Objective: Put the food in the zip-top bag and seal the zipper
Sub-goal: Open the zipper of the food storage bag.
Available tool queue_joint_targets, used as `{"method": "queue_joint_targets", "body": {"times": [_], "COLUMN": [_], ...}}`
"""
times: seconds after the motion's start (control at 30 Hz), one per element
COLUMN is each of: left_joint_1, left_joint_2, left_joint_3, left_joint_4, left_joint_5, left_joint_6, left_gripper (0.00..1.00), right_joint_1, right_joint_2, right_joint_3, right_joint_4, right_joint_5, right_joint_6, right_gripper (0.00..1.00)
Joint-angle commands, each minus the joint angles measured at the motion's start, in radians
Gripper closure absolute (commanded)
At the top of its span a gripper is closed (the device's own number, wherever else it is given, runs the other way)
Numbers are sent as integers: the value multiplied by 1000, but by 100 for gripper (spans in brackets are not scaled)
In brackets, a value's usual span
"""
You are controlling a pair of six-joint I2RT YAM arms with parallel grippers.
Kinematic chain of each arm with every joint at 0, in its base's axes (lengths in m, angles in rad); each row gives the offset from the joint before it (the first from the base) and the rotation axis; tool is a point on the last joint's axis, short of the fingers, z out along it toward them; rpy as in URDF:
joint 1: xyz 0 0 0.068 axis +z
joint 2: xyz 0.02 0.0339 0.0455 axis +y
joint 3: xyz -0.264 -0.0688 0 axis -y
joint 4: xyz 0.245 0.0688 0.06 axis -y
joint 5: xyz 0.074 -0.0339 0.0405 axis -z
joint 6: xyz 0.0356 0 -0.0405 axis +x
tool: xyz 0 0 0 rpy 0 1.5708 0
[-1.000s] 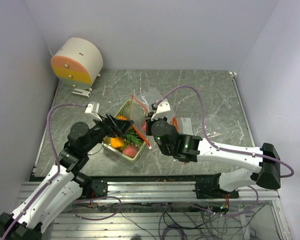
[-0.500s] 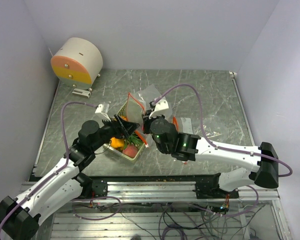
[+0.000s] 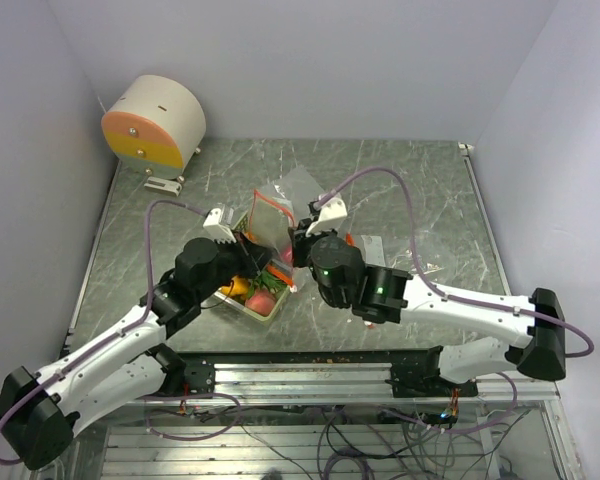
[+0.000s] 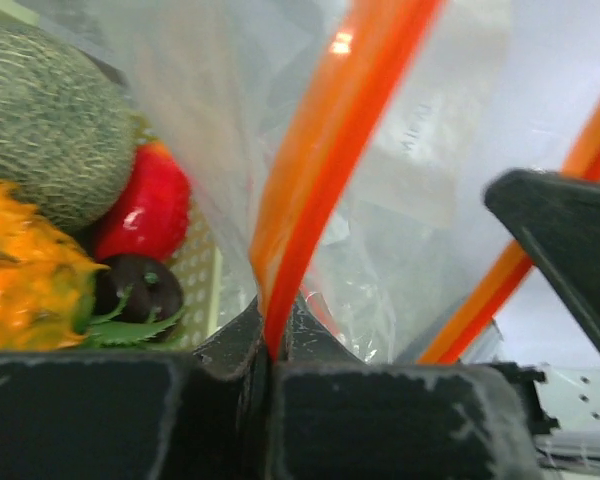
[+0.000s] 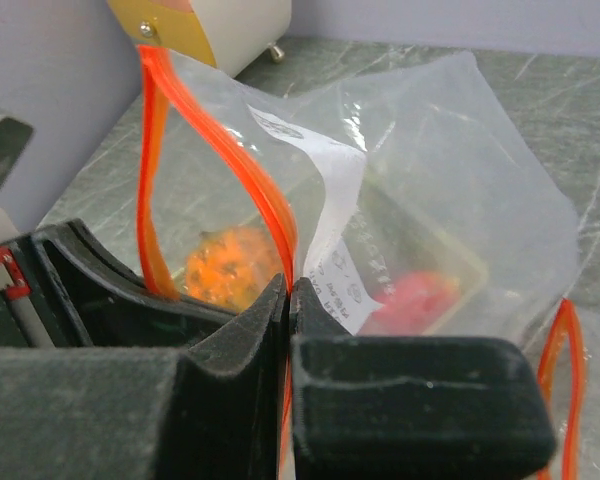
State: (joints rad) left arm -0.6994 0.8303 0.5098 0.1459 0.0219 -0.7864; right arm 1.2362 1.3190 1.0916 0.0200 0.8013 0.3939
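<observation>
The zip-top bag (image 3: 272,222) hangs upright near the middle of the worktop, just over the pale green basket (image 3: 242,303). Its film is thin, limp and slippery; only the orange zipper strip (image 4: 320,170) looks firm enough to grip. The left gripper (image 4: 277,345) is clamped narrow on that strip, and the right gripper (image 5: 288,300) is pinched on it too, apparently the opposite lip. The basket holds the netted melon (image 4: 50,120), red pepper (image 4: 145,215), orange pineapple-like fruit (image 4: 25,270) and leafy sprig (image 4: 130,325): light, hard toys that are likely to roll. The bag looks empty
</observation>
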Motion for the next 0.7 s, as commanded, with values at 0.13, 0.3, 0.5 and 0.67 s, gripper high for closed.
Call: {"method": "queue_joint_targets", "body": {"times": [0.13, 0.3, 0.5, 0.67], "left_joint_1": [-8, -8, -7, -8], "left_joint_2": [-98, -143, -110, -98], "left_joint_3": [305, 434, 524, 622], "left_joint_4": [-486, -695, -840, -974], "left_joint_5": [-356, -472, -552, -679], "left_joint_6": [160, 199, 238, 236], "left_gripper": [93, 93, 93, 93], "right_joint_1": [-6, -5, -5, -8], "right_joint_2": [-163, -171, -54, 37], "right_joint_3": [-69, -84, -48, -76], "right_joint_4": [-144, -242, -191, 141], "right_joint_5": [197, 295, 274, 52], "right_joint_6": [52, 110, 106, -27], "right_gripper": [100, 100, 96, 82]}}
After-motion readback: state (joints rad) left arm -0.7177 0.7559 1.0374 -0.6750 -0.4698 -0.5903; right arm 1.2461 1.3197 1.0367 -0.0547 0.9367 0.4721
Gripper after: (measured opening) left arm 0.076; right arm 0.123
